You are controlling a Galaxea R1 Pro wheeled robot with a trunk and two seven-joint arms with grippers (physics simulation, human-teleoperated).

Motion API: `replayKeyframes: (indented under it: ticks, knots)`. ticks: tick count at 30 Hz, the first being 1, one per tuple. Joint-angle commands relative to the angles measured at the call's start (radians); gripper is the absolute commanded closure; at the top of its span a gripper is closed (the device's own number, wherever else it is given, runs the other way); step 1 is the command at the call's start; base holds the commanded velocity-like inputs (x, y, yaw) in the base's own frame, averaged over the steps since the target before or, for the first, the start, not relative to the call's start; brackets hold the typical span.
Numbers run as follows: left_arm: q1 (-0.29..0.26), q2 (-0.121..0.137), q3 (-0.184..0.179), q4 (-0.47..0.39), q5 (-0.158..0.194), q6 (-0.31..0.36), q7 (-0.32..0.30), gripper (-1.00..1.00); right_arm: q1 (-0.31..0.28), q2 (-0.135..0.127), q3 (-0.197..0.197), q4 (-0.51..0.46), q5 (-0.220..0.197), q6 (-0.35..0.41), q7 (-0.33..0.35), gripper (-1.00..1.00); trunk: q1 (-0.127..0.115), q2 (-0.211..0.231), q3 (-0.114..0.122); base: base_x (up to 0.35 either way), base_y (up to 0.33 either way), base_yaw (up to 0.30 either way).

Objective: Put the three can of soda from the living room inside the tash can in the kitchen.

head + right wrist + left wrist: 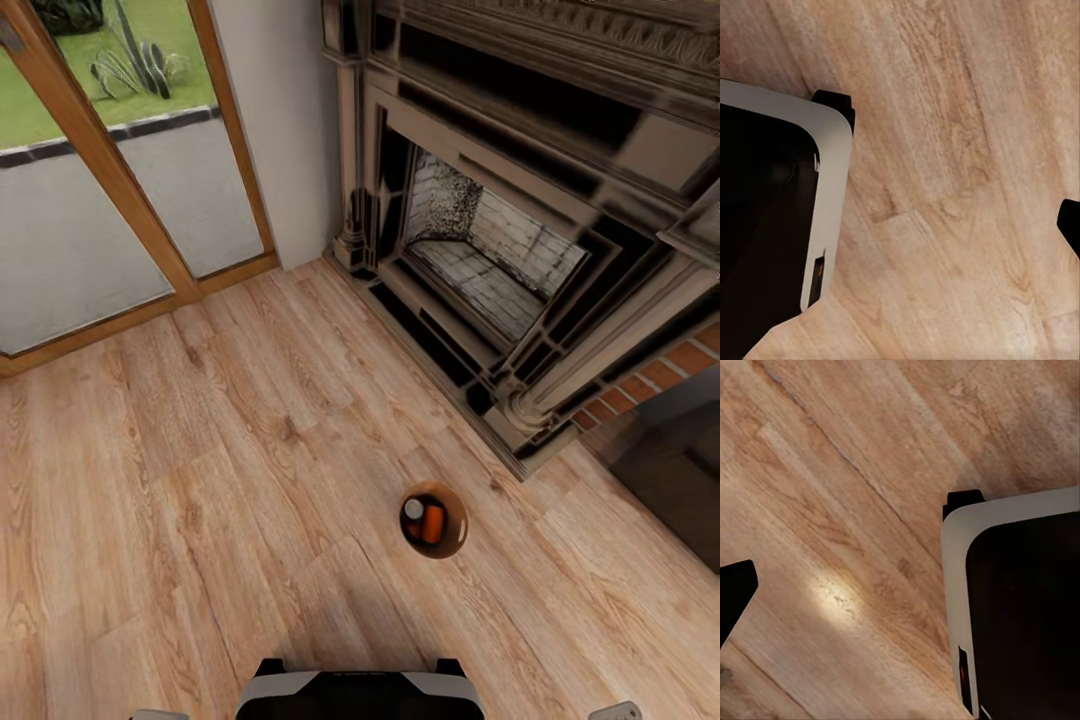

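The tash can [458, 535] stands on the wood floor just ahead of my base, in front of the fireplace. Looking down into its glossy orange-brown inside, I see one orange-red can of soda [432, 524] lying there, and the silvery top of another to its left. No third can is in view. In the left wrist view one dark fingertip [733, 594] pokes in at the edge over bare floor. Another dark fingertip [1071, 223] shows at the edge of the right wrist view. Nothing is visible between the fingers, and their spacing is hidden.
An ornate dark fireplace [500, 250] with a brick chimney [660, 375] fills the right side. A wood-framed glass door [90, 200] to the garden is at the left. My white and black base [360, 695] sits at the near edge; open wood floor lies left of the bin.
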Motion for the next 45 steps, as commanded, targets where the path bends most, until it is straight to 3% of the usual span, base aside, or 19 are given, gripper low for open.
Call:
replayKeyframes:
  ticks: [1, 17, 45]
  knots:
    - [0.0, 0.0, 0.0, 0.0, 0.0, 0.0, 0.0, -1.0, 0.0, 0.0, 0.0, 0.0, 0.0, 0.0, 0.0, -1.0, -0.004, 0.007, 0.003, 0.0, 0.0, 0.0]
    - [0.0, 0.0, 0.0, 0.0, -0.002, 0.0, 0.0, -1.0, 0.0, -0.001, 0.0, 0.0, 0.0, 0.0, 0.0, -1.0, -0.065, 0.119, 0.053, 0.0, 0.0, 0.0]
    - [0.0, 0.0, -0.001, 0.0, -0.003, 0.0, -0.002, -1.0, 0.0, 0.001, 0.0, 0.001, -0.001, -0.001, 0.001, -1.0, -0.065, 0.119, 0.06, 0.0, 0.0, 0.0]
